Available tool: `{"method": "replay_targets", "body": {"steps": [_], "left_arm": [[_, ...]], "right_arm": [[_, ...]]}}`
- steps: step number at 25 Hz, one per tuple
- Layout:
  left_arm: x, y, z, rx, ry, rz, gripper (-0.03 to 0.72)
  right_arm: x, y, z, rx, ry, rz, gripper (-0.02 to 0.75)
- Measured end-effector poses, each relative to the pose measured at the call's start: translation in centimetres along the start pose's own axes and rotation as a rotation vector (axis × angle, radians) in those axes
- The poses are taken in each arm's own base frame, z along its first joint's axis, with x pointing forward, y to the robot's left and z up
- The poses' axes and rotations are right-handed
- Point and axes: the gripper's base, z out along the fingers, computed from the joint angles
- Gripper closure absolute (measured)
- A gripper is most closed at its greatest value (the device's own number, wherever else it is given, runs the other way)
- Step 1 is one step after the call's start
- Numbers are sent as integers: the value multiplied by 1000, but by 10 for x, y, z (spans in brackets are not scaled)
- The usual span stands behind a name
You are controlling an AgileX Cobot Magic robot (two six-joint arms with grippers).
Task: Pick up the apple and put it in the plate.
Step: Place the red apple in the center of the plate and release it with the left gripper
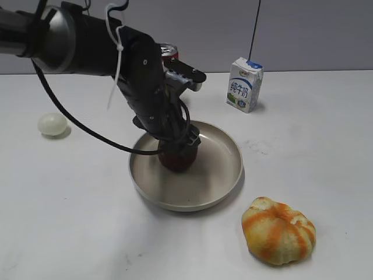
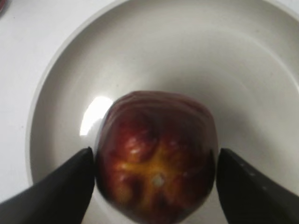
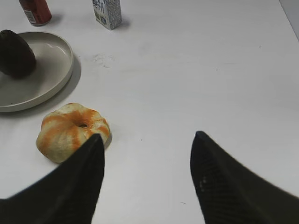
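1. Over the middle of the white table (image 1: 326,146), the left gripper (image 2: 156,179) reaches around the dark red apple (image 2: 156,154) inside the beige plate (image 1: 224,175), its jaws open at the fruit's two sides.
2. From the left wrist view, the apple sits on the plate's floor, well within the rim; whether the fingers already touch it cannot be told.
3. Done well, the grasp would wait until the fruit is well between the fingers, then the jaws close evenly so the lumpy apple does not roll toward the rim.
4. A straight vertical lift afterward should keep it from nudging the rim.
5. Off to the side, the right gripper (image 3: 147,182) hangs with jaws apart and empty, close to the orange-and-yellow pumpkin-like fruit (image 3: 72,130).
6. A milk carton (image 1: 245,84), a red can (image 3: 35,11) and a pale egg (image 1: 52,124) stand clear of the plate.
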Motion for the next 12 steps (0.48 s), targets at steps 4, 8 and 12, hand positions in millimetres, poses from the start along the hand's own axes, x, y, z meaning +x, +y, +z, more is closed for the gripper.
{"method": "replay_targets", "body": {"steps": [4, 8, 12], "left_arm": [[-9, 0, -11, 10, 12, 1, 15], [-31, 8, -53, 18, -1, -12, 13], [-41, 46, -107, 3, -43, -93, 27]], "right_arm": [[0, 0, 0, 0, 0, 1, 293], [0, 0, 0, 0, 0, 1, 293], [0, 0, 0, 0, 0, 1, 293]]}}
